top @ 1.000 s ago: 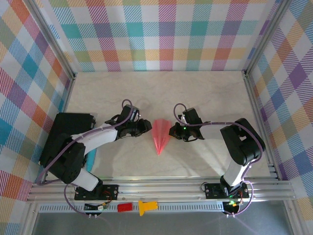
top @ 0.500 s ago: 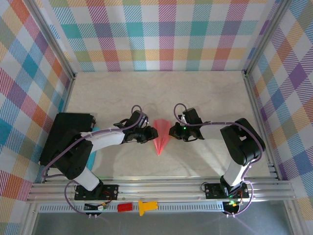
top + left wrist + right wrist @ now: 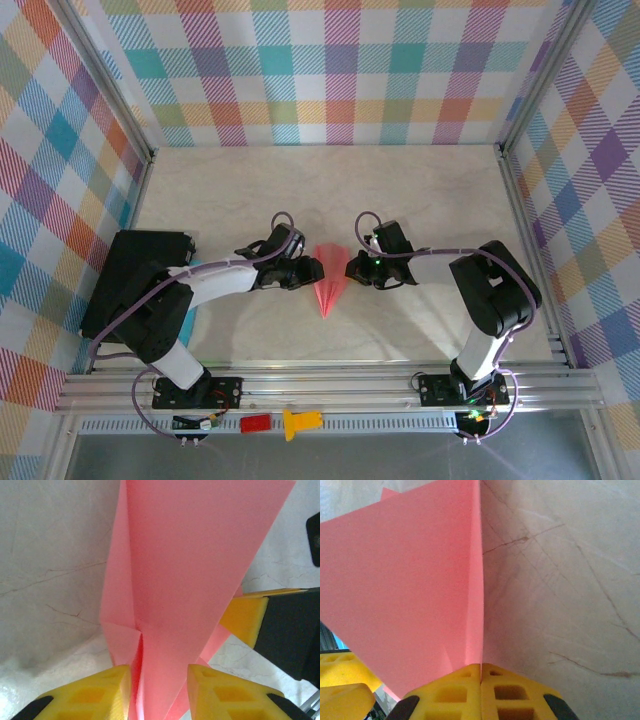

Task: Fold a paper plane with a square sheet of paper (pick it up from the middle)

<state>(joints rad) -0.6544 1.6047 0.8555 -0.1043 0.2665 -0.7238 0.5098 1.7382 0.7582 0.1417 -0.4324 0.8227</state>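
Note:
The paper plane (image 3: 328, 279) is a narrow salmon-pink dart on the table, tip toward the near edge, between both grippers. My left gripper (image 3: 310, 271) is at its left side. In the left wrist view the yellow fingertips (image 3: 100, 692) stand apart, and the folded paper plane (image 3: 200, 555) runs down into the gap of the left gripper (image 3: 159, 692). My right gripper (image 3: 351, 268) is at the plane's right side. In the right wrist view the right gripper (image 3: 481, 677) is shut, with the raised edge of the paper plane (image 3: 410, 595) in the seam between its pads.
A small red block (image 3: 256, 423) and a yellow plastic piece (image 3: 298, 423) lie on the front rail. A black box (image 3: 140, 275) sits at the left, with a teal object (image 3: 187, 327) beside it. Pale marbled table (image 3: 420, 195) stretches behind the grippers.
My left gripper has moved right and slightly nearer, from beside the plane to its left edge, with the paper now between its fingers. The right gripper has stayed in place.

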